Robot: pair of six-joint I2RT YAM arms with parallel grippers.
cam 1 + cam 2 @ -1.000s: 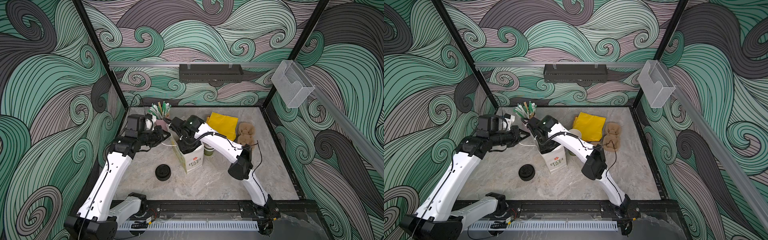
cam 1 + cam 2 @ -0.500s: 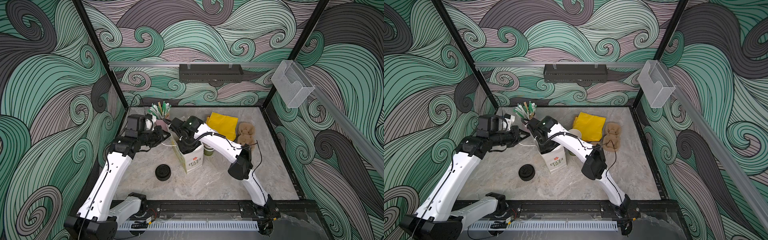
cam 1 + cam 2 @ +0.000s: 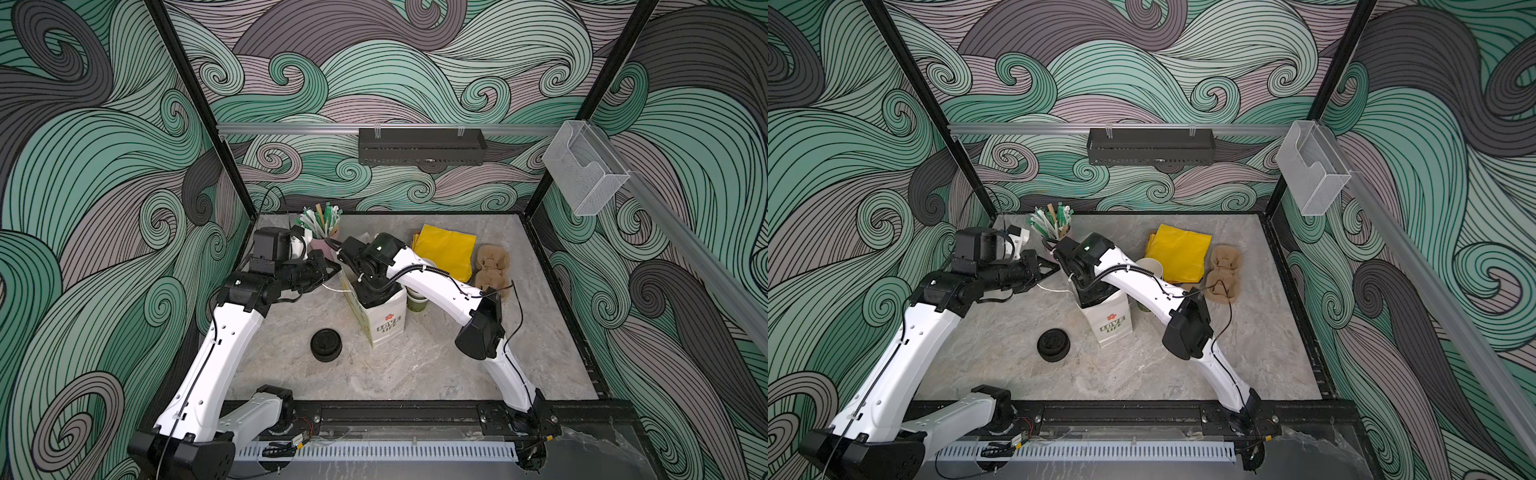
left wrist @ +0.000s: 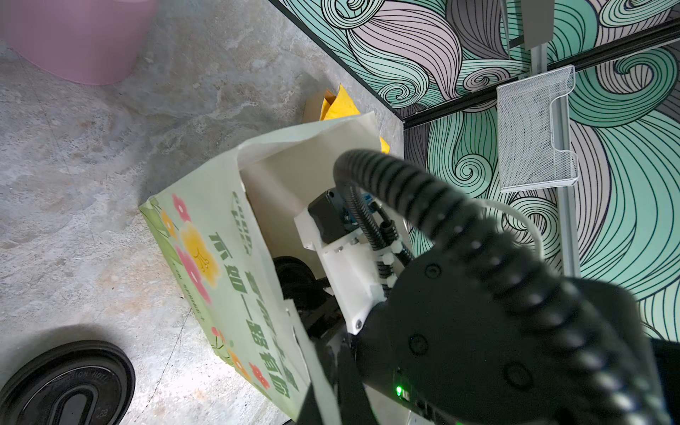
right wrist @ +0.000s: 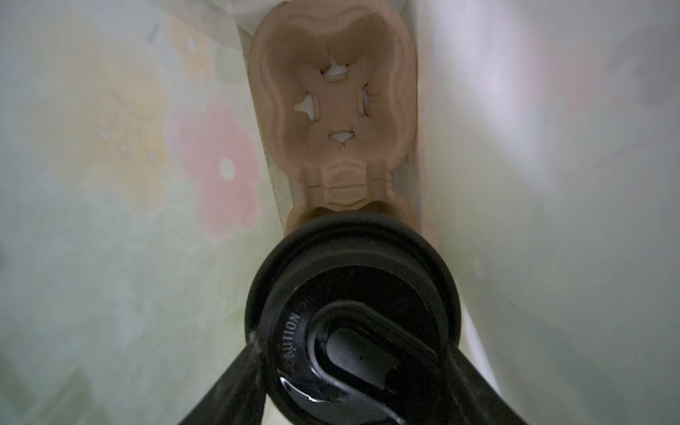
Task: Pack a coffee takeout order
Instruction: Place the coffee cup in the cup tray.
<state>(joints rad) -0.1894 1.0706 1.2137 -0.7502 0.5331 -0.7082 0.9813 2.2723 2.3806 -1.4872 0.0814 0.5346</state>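
Lidded cup (image 5: pixel 353 323) is inside the paper bag (image 3: pixel 386 324), seen from above in the right wrist view; only its black lid shows, the cup body is hidden. It sits over one pocket of the cup tray (image 5: pixel 331 92), which lies on the bag floor with its other pocket bare. Cannot tell whether the cup is fully seated. Right gripper (image 5: pixel 353 353) reaches down into the bag mouth, jaws closed on the cup, one finger at each side of the lid rim. Left gripper (image 3: pixel 332 272) is at the bag's top edge on the side facing the left arm, jaws closed, pinching the rim; a strip of bag paper runs between the fingers in the left wrist view. Bag stands upright near the middle of the table (image 3: pixel 415 370). Cup stack (image 3: pixel 417 299) stands just beside the bag, partly under the right arm. Yellow sheet (image 3: pixel 446 253) lies flat behind it, with loose trays (image 3: pixel 492 268) next to the sheet. Stack of lids (image 3: pixel 326 345) sits near the bag's front. Pot of stirrers (image 3: pixel 320 220) is at the back.
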